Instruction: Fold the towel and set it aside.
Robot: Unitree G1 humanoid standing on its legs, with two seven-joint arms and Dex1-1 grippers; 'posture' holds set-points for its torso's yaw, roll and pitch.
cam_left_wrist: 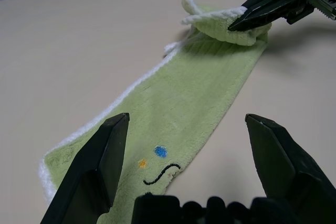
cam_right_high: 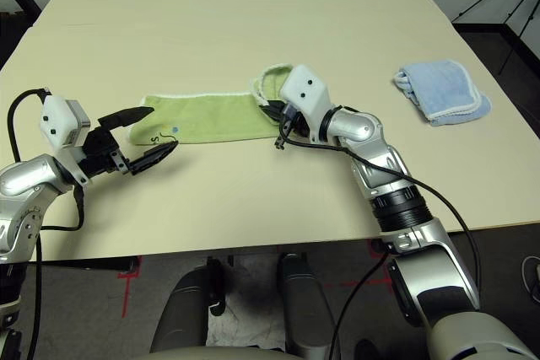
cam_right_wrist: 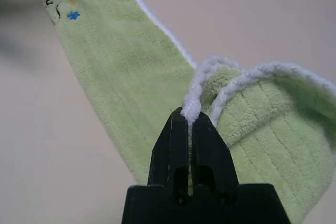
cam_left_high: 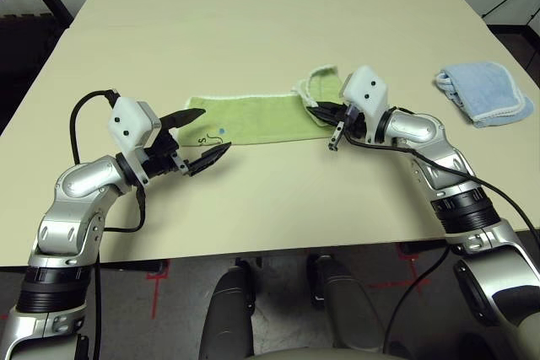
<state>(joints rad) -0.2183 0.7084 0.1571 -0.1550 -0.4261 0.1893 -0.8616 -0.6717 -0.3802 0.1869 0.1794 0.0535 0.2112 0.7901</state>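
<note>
The towel (cam_left_high: pixel 253 118) lies as a long light-green strip with white edging across the middle of the table (cam_left_high: pixel 253 14). A dark scribble and a blue dot mark its left end. My right gripper (cam_left_high: pixel 318 110) is shut on the white edge at the towel's right end (cam_right_wrist: pixel 190 109), and that end is lifted and curled over. My left gripper (cam_left_high: pixel 201 136) hangs open just in front of the towel's left end, its fingers (cam_left_wrist: pixel 100 166) spread to either side of the marked corner (cam_left_wrist: pixel 157 161) without touching it.
A folded light blue cloth (cam_left_high: pixel 483 93) lies at the table's right side, behind my right arm. Black cables loop off both forearms. The table's front edge runs close under both arms.
</note>
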